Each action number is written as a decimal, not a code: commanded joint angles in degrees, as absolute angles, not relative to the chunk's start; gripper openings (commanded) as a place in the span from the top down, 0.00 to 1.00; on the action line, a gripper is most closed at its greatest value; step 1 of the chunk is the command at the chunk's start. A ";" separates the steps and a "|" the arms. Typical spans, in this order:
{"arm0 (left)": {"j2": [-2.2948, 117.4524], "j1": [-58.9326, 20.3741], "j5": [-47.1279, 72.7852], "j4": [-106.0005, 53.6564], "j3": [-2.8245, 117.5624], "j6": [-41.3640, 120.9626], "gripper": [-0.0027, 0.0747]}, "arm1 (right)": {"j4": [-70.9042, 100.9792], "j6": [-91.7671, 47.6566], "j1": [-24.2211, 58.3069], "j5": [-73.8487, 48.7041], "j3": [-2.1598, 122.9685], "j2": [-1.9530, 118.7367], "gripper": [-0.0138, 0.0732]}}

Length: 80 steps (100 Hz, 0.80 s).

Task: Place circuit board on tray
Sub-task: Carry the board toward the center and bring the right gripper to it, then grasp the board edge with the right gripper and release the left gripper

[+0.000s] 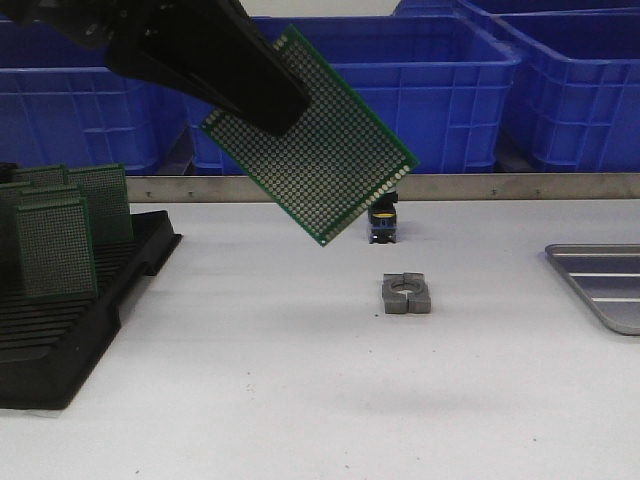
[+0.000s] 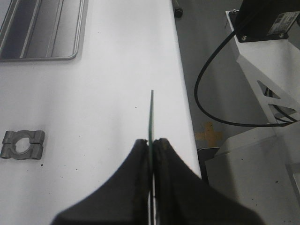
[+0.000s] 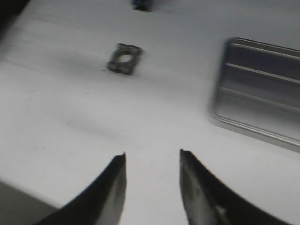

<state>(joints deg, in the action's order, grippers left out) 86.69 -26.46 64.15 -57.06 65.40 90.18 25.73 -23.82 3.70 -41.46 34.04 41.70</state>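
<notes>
My left gripper (image 1: 285,110) is shut on a green perforated circuit board (image 1: 330,150) and holds it tilted high above the table's middle. In the left wrist view the board (image 2: 151,112) shows edge-on, clamped at my left gripper (image 2: 151,140). The grey ribbed metal tray (image 1: 605,285) lies at the right edge of the table, far from the board; it also shows in the left wrist view (image 2: 42,28) and the right wrist view (image 3: 262,93). My right gripper (image 3: 152,157) is open and empty above bare table; it is out of the front view.
A black slotted rack (image 1: 70,310) with several upright green boards (image 1: 55,240) stands at the left. A small grey metal clamp block (image 1: 407,294) lies mid-table, a small dark blue part (image 1: 384,222) behind it. Blue plastic bins (image 1: 440,90) line the back.
</notes>
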 commanded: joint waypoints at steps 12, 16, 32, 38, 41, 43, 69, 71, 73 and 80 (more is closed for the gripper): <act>84.76 -26.95 64.71 -62.73 67.14 90.14 0.99 | 45.45 -52.76 9.67 -37.80 36.20 49.16 0.30; 84.76 -26.95 64.82 -62.82 67.14 90.14 0.99 | 48.86 -58.12 11.18 -37.80 36.20 50.50 0.30; 84.76 -26.95 64.76 -62.82 67.14 90.14 0.99 | 62.40 -80.07 16.95 -37.64 36.20 56.40 0.30; 84.76 -26.95 64.76 -62.82 67.14 90.14 0.99 | 67.89 -86.37 18.64 -37.51 36.28 58.71 0.30; 84.76 -26.95 64.76 -62.82 67.14 90.14 0.99 | 70.24 -88.62 19.53 -37.25 36.41 59.75 0.30; 84.76 -26.95 64.76 -62.82 67.14 90.14 0.99 | 71.90 -90.11 19.87 -37.10 36.41 60.53 0.30; 84.76 -26.95 64.76 -62.82 67.14 90.14 0.99 | 84.73 -100.78 22.80 -37.08 36.41 67.63 0.30; 84.76 -26.95 64.76 -62.82 67.14 90.14 0.99 | 85.17 -101.21 22.83 -37.22 36.41 68.04 0.30; 84.76 -26.95 64.76 -62.82 67.14 90.14 0.99 | 85.50 -101.58 22.99 -37.28 36.41 68.38 0.31; 84.76 -26.95 64.76 -62.82 67.14 90.14 0.99 | 86.08 -101.98 23.24 -37.28 36.41 69.34 0.38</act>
<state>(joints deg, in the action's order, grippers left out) 86.69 -26.46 64.15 -58.69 65.40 90.18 81.63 -99.80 22.90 -36.35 34.66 69.08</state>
